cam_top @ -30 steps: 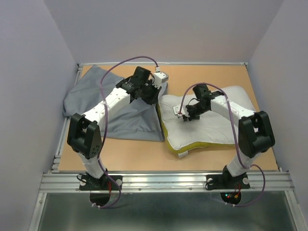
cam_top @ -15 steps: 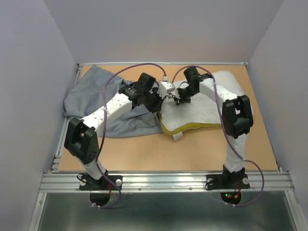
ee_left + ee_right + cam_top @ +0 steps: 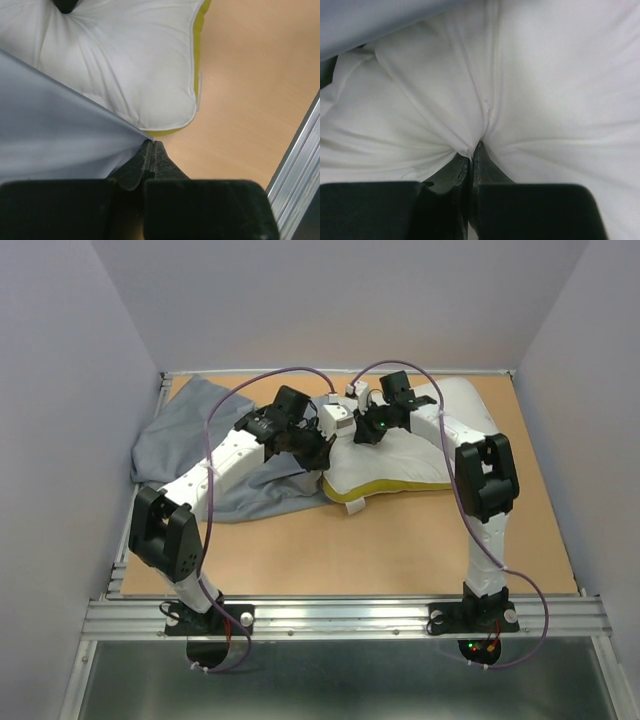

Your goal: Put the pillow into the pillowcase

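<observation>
The white quilted pillow (image 3: 400, 458) with its yellow side band lies at the table's back middle, its left end at the mouth of the grey pillowcase (image 3: 175, 435). My left gripper (image 3: 318, 452) is shut on the pillowcase's edge (image 3: 75, 135) and holds it up beside the pillow's corner (image 3: 125, 70). My right gripper (image 3: 366, 432) is shut on a pinch of the pillow's white fabric (image 3: 470, 110). A strip of grey pillowcase (image 3: 370, 20) hangs over the pillow in the right wrist view.
The pillowcase's bulk lies crumpled at the back left against the wall. A metal rail (image 3: 300, 150) runs along the table's near edge. Bare wooden tabletop (image 3: 400, 550) lies in front of the pillow.
My right gripper has dragged the pillow back and to the left, toward the pillowcase mouth. My left gripper has stayed on the pillowcase edge, shifting slightly.
</observation>
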`<state>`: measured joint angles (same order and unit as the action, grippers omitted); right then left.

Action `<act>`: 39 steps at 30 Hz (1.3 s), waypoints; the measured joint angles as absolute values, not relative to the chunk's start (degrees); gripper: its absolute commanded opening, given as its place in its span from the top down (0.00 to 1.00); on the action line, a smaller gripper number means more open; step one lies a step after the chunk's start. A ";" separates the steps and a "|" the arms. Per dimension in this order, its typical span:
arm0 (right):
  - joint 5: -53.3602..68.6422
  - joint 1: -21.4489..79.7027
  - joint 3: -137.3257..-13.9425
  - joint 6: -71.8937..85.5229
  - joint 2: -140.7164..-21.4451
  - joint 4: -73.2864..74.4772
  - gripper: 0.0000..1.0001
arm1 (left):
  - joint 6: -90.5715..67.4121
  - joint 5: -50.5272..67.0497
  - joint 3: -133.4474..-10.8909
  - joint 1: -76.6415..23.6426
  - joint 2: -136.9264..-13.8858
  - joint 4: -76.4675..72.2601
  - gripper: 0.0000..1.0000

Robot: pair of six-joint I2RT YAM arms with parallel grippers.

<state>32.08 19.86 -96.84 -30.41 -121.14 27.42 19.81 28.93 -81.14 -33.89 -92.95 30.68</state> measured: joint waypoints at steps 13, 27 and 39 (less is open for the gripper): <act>31.40 19.84 -96.88 -5.06 -123.81 15.97 1.00 | 22.81 25.80 -71.59 -28.16 -88.14 24.12 0.62; 34.74 19.53 -93.25 -11.14 -121.99 14.50 0.99 | 44.34 24.97 -52.90 -28.58 -70.32 13.76 0.39; 38.85 17.76 -95.98 -10.76 -122.87 18.96 0.99 | 65.56 23.46 -35.90 -34.37 -67.88 2.85 0.48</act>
